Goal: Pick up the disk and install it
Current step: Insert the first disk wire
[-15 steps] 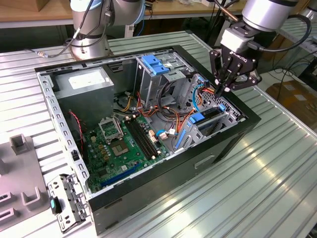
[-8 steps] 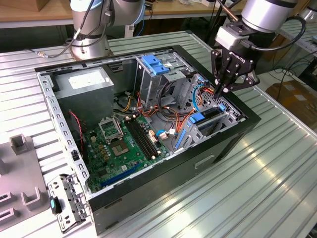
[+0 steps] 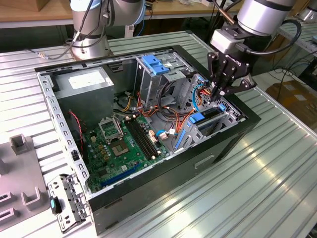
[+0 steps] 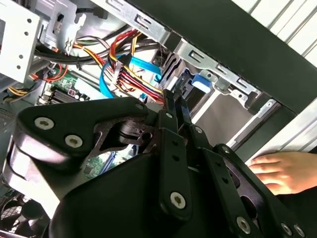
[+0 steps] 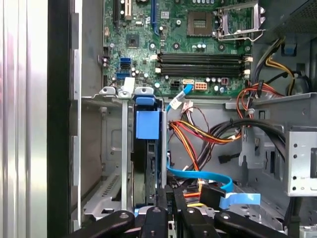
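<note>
1. An open computer case (image 3: 148,198) lies on its side on a ribbed metal table (image 3: 257,183), with the motherboard (image 3: 124,144) facing up.
2. The gripper (image 3: 221,93) hangs over the case's end at the exterior view's right, its black fingers pointing down into the drive bay area beside a bundle of red, orange and blue cables (image 3: 200,94).
3. In both wrist views the fingers (image 4: 174,106) stand close together, nearly touching at the tips. Whether they pinch anything between them I cannot tell.
4. The disk (image 3: 208,117) sits upright in the low metal bay at that end of the case, just below the gripper. Its blue carrier rails show along its top edge, and in the first wrist view a blue tab (image 5: 147,124) marks it, slotted between grey bay walls.
5. A tall metal cage with a blue latch (image 3: 156,64) stands farther in, toward the exterior view's left of the gripper.
6. A grey power-supply box (image 3: 86,87) fills the far left corner of the case.
7. A person's hand (image 4: 280,171) rests outside the case wall in the second wrist view.
</note>
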Controlling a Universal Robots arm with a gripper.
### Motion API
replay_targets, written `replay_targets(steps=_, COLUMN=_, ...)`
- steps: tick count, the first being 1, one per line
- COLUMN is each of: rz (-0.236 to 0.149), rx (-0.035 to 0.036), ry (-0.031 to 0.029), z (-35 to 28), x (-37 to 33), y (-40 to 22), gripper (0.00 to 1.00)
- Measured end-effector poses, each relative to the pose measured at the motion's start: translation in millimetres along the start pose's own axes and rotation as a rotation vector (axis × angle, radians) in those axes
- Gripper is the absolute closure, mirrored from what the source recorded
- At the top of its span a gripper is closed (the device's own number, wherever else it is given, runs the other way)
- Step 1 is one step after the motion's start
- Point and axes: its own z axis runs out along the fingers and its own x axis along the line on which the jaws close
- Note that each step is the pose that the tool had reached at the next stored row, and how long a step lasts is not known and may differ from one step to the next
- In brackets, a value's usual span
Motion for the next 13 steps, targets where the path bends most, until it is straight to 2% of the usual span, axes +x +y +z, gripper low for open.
replay_targets(steps=5, rz=0.000, rx=0.0000, ry=0.0000, z=4.7, x=0.9, y=1.7, gripper=0.83)
replay_targets(steps=13, rz=0.000, rx=0.0000, ry=0.0001, z=5.1, x=0.9, y=1.8, gripper=0.83)
